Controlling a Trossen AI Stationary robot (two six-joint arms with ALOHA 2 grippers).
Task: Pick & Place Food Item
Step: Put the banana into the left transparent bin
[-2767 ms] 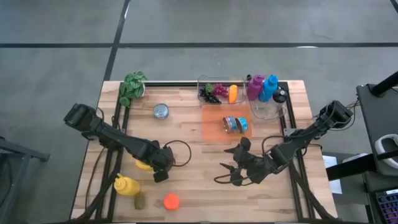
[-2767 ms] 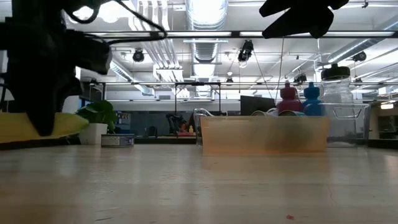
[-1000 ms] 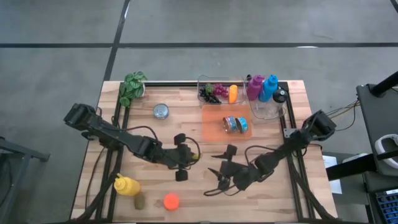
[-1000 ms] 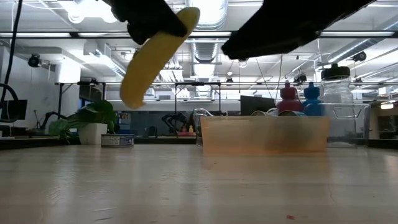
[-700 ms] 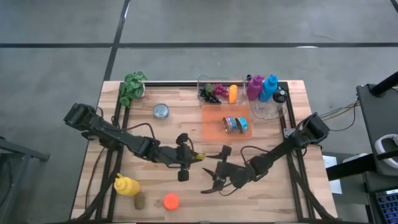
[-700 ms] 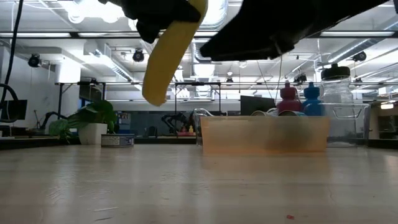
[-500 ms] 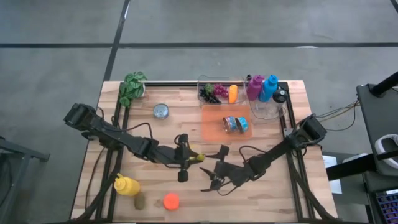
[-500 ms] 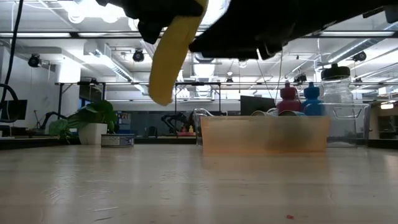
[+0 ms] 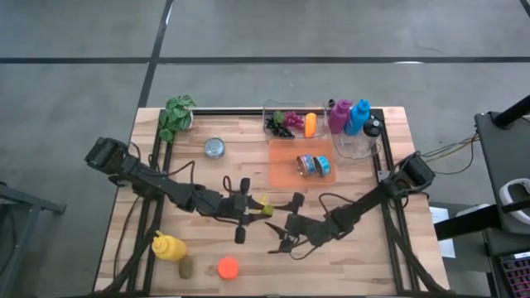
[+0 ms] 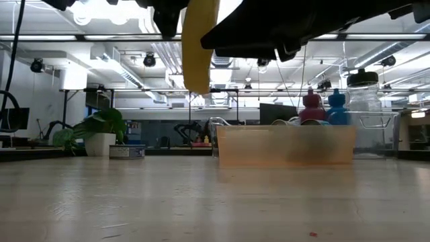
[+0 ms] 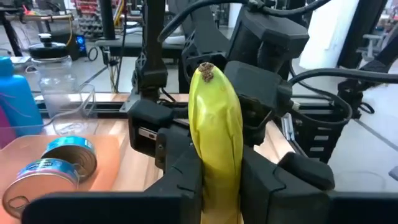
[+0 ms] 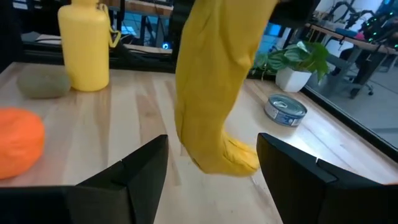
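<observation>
A: Holding the banana [image 11: 216,143] in our left gripper [image 9: 245,209], we are keeping it up off the table [image 9: 265,269], near the middle. The fingers [image 11: 180,180] are clamping it on both sides, stem end pointing away from the wrist.

B: And our right gripper [image 9: 286,234] is sitting just beside it with its fingers [image 12: 140,171] spread apart, holding nothing. In the right wrist view the banana is hanging right between and ahead of those two fingers.

A: So we are judging this as a handover in mid-air. To do it well, we are wanting the right fingers to slide around a free stretch of the banana, clear of where the left is pinching.

B: Agreed. We are also wanting the left to keep its squeeze until the right is firmly closed; letting go early is risking a drop onto the wood.

A: Where are we taking it after that? The orange tray [image 9: 286,174] with the tins [image 9: 314,165] is lying near, towards the far edge, but we are only guessing.

B: Then we are going gently: a banana is soft and curved, so a light, centred pinch is suiting it better than a hard one.
</observation>
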